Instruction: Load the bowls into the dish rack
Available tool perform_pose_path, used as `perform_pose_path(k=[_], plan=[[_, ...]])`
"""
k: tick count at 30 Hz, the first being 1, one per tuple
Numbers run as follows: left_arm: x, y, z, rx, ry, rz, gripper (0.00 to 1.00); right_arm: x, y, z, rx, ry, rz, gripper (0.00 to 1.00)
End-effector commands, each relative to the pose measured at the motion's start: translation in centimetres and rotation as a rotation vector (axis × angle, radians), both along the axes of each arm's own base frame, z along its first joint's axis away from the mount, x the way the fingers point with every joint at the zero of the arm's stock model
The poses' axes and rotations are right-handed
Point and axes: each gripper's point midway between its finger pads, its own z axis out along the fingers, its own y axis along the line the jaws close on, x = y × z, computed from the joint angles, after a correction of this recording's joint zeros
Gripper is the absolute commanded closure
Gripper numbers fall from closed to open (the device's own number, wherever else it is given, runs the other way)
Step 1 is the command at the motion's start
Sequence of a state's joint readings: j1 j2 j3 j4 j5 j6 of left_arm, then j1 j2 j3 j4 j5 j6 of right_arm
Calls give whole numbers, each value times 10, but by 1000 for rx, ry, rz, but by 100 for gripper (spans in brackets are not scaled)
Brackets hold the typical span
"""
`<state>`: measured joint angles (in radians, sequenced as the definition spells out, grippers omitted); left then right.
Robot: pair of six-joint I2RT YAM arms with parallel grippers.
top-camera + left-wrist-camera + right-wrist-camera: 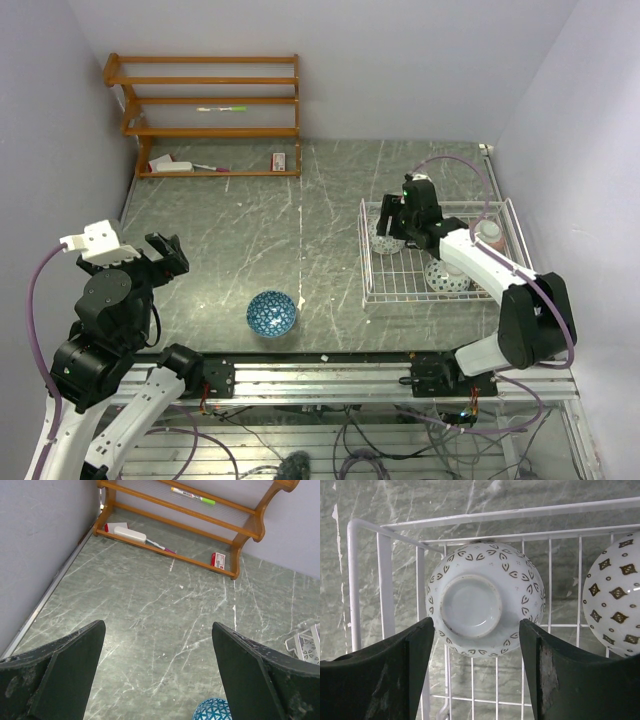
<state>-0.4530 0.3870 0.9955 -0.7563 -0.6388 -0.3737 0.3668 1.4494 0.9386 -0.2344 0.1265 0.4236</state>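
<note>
Currently the right hand (475,630) hangs over the far-left corner of the dish rack (470,517) with its two dark fingers (385,680) spread apart, gripping nothing. Between them, lower down, a pale bowl with leaf marks (485,600) rests inside the rack with its unglazed foot turned up toward the wrist camera. Whether the fingers touch its sides cannot be told. Just to the right of it, in the same rack, sits a diamond-patterned bowl (615,595), also showing its outside. From above, the right hand (395,225) reaches over the white wire rack (365,260), which stands on the right half of the desk (250,230). The diamond-patterned bowl (445,277) lies near the rack's back, and a pinkish bowl (490,235) shows at its right side, partly behind the arm. The left hand (157,630) is held up off the desk at the left, its fingers wide open and holding nothing. A blue bowl (271,312) stands upright on the desk near the front edge, between the two arms and well apart from the rack; its rim just shows in the left wrist view (212,710). At the far left corner stands an orange wooden shelf (210,115) carrying a green-capped marker (192,496) and a small red and white box (218,560).
</note>
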Motion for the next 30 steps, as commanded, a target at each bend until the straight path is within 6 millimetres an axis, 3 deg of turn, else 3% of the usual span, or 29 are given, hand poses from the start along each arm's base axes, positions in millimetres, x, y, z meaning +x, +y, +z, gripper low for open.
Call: perform_pose_path(k=[1,8,11,16,21,25,30], plan=[[-1,4,6,2,-16,16,1,2,1,30,20,-65,-3,31],[-1,3,8,-4,-18,15,1,-11,-4,69,31,-135,4,26],[-2,3,10,-6,-17,14,1,-24,11,85,23,-164,71,22],[-6,6,20,-12,-34,17,1,-63,73,123,8,-246,277,18],[-17,15,39,-19,-72,33,1,-127,156,143,58,-300,549,19],[-29,22,50,-30,-93,43,1,-187,228,129,58,-304,816,20],[-45,32,53,-38,-103,58,1,-250,293,75,-34,-237,1116,21]])
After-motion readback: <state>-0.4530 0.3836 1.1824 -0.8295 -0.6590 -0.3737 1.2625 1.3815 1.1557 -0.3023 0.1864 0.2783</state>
